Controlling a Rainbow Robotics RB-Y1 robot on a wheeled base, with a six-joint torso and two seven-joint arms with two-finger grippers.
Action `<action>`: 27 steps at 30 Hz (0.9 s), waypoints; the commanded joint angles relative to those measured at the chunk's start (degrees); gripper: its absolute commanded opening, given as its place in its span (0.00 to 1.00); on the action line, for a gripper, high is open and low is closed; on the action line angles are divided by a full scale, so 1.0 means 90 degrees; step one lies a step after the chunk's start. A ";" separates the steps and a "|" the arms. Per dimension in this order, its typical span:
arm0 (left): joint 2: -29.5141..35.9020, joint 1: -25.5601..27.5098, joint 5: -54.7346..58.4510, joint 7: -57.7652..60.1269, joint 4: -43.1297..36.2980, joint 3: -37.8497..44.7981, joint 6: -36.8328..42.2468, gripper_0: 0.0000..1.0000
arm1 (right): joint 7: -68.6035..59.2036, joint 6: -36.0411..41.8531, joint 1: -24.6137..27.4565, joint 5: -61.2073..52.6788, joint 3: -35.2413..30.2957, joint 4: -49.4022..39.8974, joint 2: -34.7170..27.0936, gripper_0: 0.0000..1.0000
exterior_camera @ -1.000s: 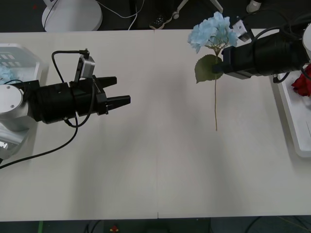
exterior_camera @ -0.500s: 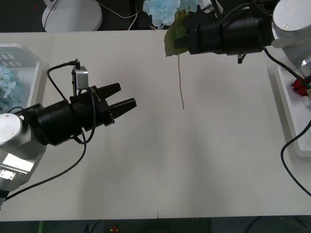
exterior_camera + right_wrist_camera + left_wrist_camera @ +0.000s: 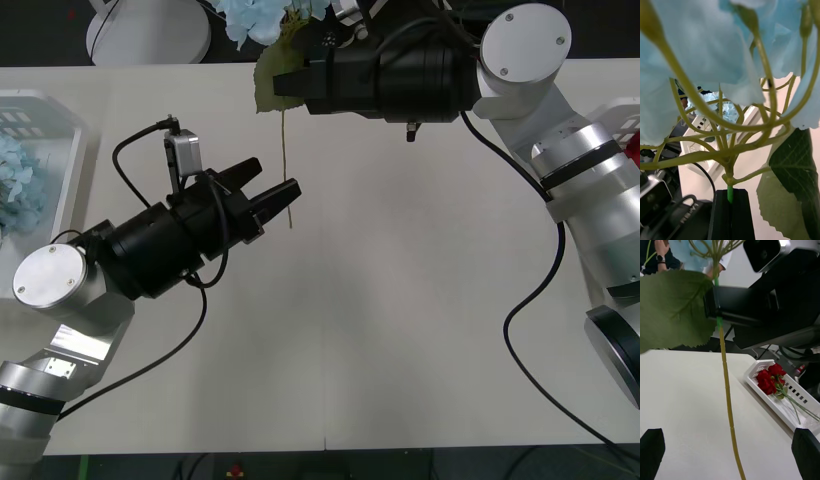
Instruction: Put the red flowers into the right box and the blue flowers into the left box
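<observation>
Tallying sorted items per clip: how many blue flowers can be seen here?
2: one blue flower held over the table's far edge in the right gripper; another lies in the left box. More may be hidden.

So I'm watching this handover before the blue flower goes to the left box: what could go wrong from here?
1. The left gripper is open beside the thin stem, which hangs free and could swing clear as the jaws shut.
2. The right gripper pinches the blue flower just under its bloom, so letting go early could drop it onto the table.
3. The two arms are close and could bump.
</observation>
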 commanded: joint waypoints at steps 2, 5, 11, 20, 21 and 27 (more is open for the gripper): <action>-0.0170 -0.0171 -0.0278 -0.0150 -0.0255 -0.0525 -0.0515 0.62 | 0.0166 -0.0177 -0.0367 -0.0096 -0.0071 -0.0068 0.0284 0.00; -0.0170 -0.0181 -0.0278 -0.0150 -0.0236 -0.0574 -0.0534 0.00 | 0.0205 -0.0295 -0.0367 -0.0135 0.0017 -0.0068 0.0284 0.00; -0.0170 -0.0181 -0.0278 -0.0150 -0.0236 -0.0574 -0.0534 0.00 | 0.0225 -0.0373 -0.0367 -0.0174 0.0095 -0.0068 0.0284 0.00; -0.0160 -0.0200 -0.0142 -0.0150 -0.0246 -0.0496 -0.0534 0.00 | 0.0215 -0.0373 -0.0367 -0.0174 0.0095 -0.0068 0.0264 0.00; -0.0160 -0.0200 -0.0132 -0.0150 -0.0246 -0.0477 -0.0534 0.00 | 0.0215 -0.0373 -0.0367 -0.0174 0.0095 -0.0068 0.0264 0.00; -0.0140 -0.0210 -0.0093 -0.0150 -0.0236 -0.0379 -0.0534 0.00 | 0.0108 -0.0441 -0.0358 -0.0252 0.0095 -0.0068 0.0118 0.90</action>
